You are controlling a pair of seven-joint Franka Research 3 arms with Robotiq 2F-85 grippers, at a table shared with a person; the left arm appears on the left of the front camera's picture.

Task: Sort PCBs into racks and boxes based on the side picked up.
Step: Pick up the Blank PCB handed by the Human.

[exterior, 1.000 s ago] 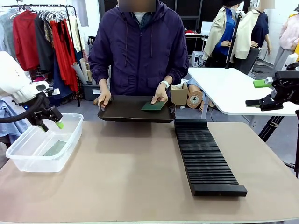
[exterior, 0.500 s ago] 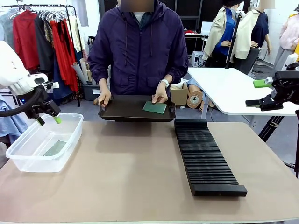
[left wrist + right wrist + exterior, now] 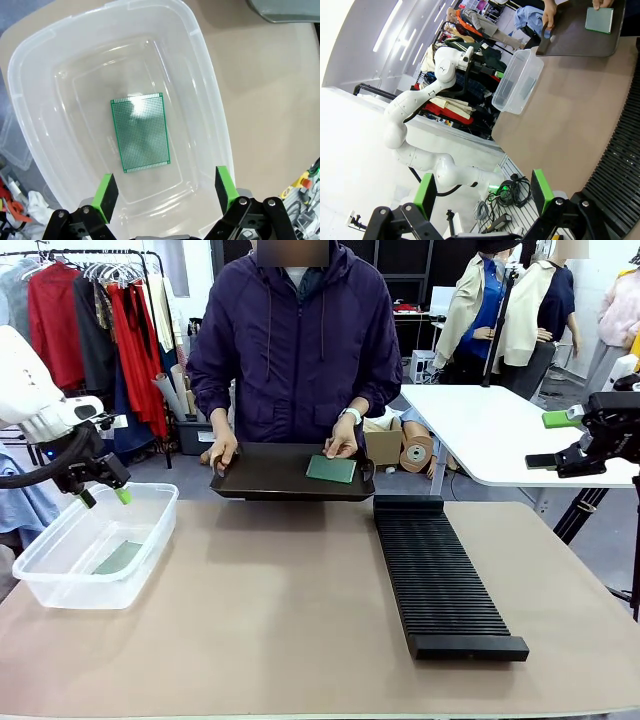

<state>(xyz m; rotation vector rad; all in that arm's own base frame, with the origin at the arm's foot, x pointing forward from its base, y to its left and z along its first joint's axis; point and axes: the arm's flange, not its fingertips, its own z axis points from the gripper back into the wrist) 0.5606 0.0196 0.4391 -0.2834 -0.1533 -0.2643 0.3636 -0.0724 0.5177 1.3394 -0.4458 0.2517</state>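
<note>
Tan table [image 3: 280, 640], workshop room. Nearest me, right of centre: the black slotted rack [image 3: 440, 580], long axis running away from me, its far end near the table's far edge.

Near left: the clear tub [image 3: 150, 540] on the table's left edge. One green PCB [image 3: 140, 131] lies flat on its floor, roughly central, clear of all the walls.

My left gripper [image 3: 103, 497] hovers above the tub's far end. Jaws wide, nothing in them. In the wrist view the green pads [image 3: 106, 192] stand well apart with the board lying below them.

My right gripper [image 3: 552, 440] hangs high off the table's right side, well apart from the rack. Jaws wide too, empty. Its wrist view looks across the table at the tub, with the rack's slots at the bottom right corner.

Far edge: a person holds a black tray [image 3: 260, 475] just above the table. One hand [image 3: 222, 452] grips the tray's rim, the other hand [image 3: 341, 445] has its fingertips on a second green PCB [image 3: 331, 469] lying flat at the tray's right end.

Behind: white side table [image 3: 490, 430], clothes rail [image 3: 90, 310].
</note>
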